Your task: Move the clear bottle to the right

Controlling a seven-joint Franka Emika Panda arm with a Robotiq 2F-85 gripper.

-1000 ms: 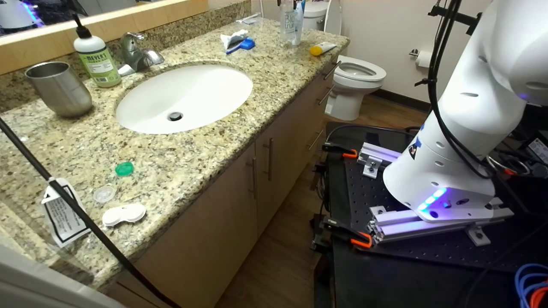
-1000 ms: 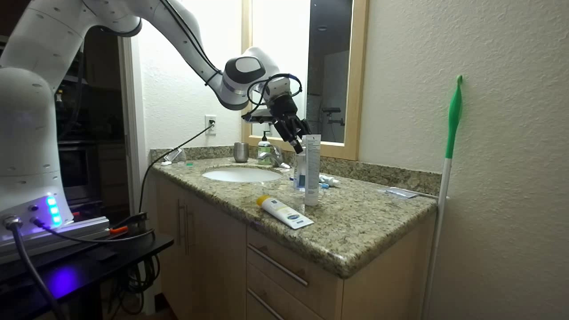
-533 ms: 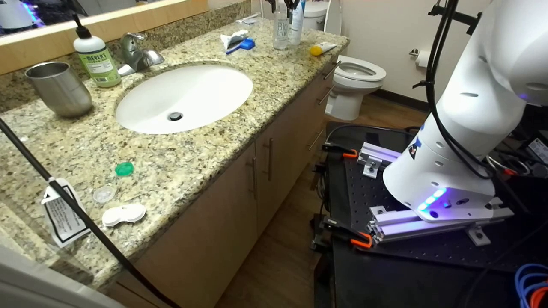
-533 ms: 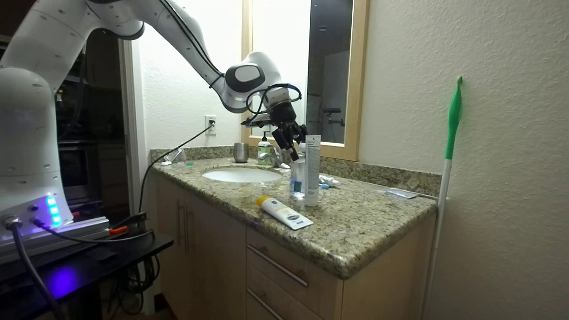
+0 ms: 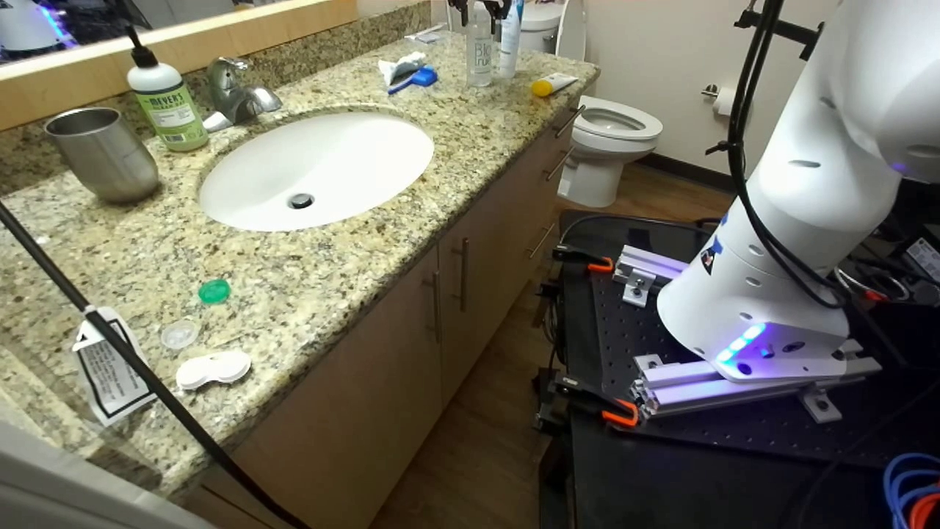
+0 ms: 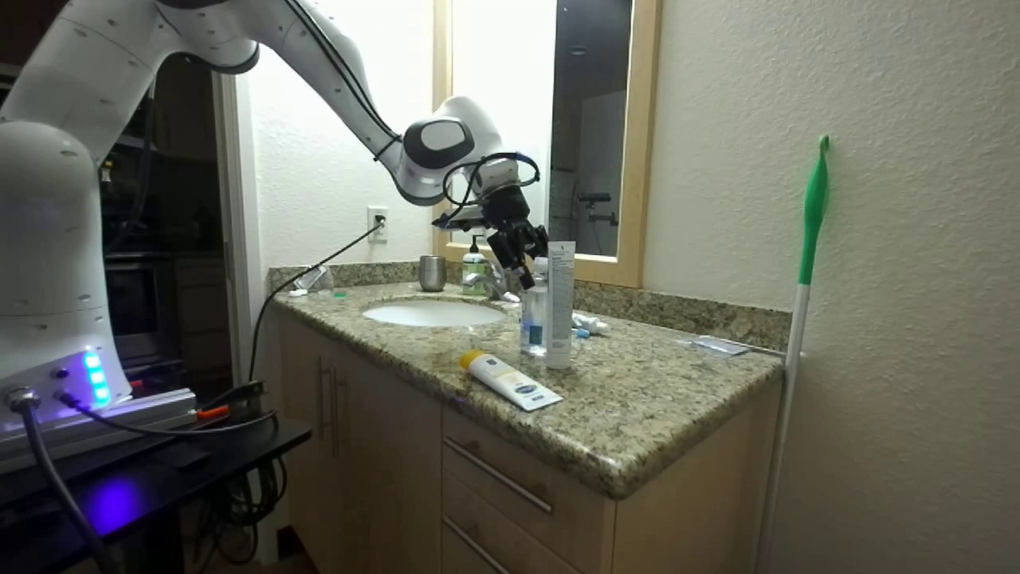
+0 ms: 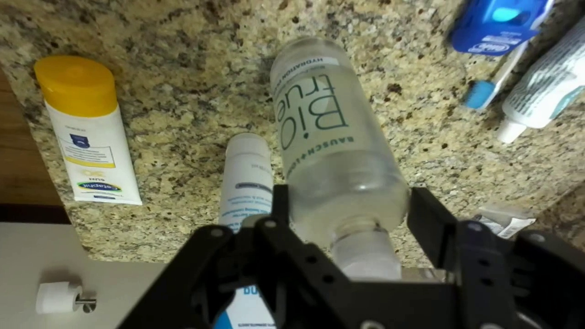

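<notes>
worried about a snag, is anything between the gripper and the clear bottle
Nothing visible: in the wrist view the gripper has the clear Biotrue bottle between its fingers at the shoulder. Whether they touch it is unclear. The white-and-blue tube stands nearby, outside them.

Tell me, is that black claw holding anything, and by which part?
That cannot be told for certain: the gripper has its fingers either side of the clear bottle, at its shoulders, but whether they press doesn't show.
</notes>
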